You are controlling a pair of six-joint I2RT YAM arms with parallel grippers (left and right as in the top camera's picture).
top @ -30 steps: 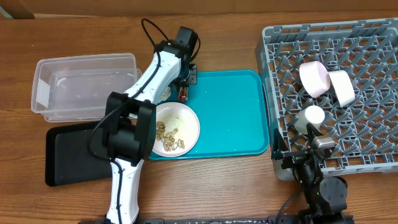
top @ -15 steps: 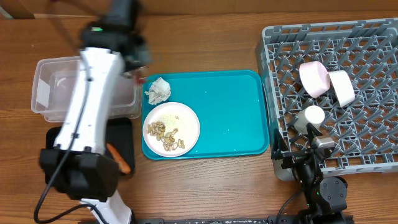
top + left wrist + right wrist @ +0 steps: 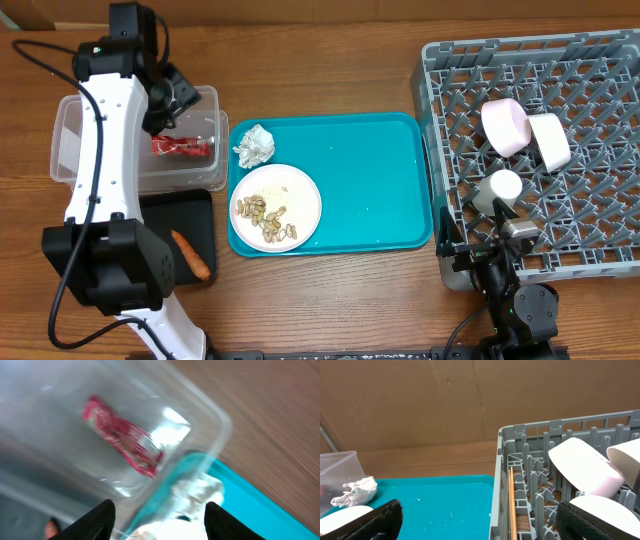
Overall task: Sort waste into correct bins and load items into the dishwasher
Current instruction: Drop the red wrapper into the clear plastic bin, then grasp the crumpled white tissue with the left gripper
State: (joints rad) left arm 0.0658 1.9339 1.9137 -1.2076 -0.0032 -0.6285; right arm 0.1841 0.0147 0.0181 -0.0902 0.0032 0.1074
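Observation:
My left gripper (image 3: 172, 100) hangs open over the clear tub (image 3: 75, 150), nothing between its fingers (image 3: 102, 521). The red snack wrapper (image 3: 180, 148) lies loose inside that tub (image 3: 215, 420) and shows as a blurred red wrapper (image 3: 122, 440) in the left wrist view. A crumpled paper ball (image 3: 254, 146) and a white plate (image 3: 300, 190) of peanut shells (image 3: 268, 218) sit on the teal tray (image 3: 370, 180). An orange stick (image 3: 190, 254) lies in the black tray (image 3: 120, 250). My right gripper (image 3: 487, 525) stands open at the grey rack's (image 3: 600, 70) front left corner. The rack holds a pink bowl (image 3: 505, 125), a white bowl (image 3: 549, 140), a cup (image 3: 500, 187) and chopsticks (image 3: 512, 505).
Brown cardboard (image 3: 445, 400) backs the table in the right wrist view. The right arm's base (image 3: 520, 305) sits at the front edge below the rack. Bare wood (image 3: 330, 70) lies behind the teal tray.
My left arm swung from the teal tray's back left corner to above the clear tub. Its jaws opened and the red wrapper now lies in the tub. The right arm has not moved.

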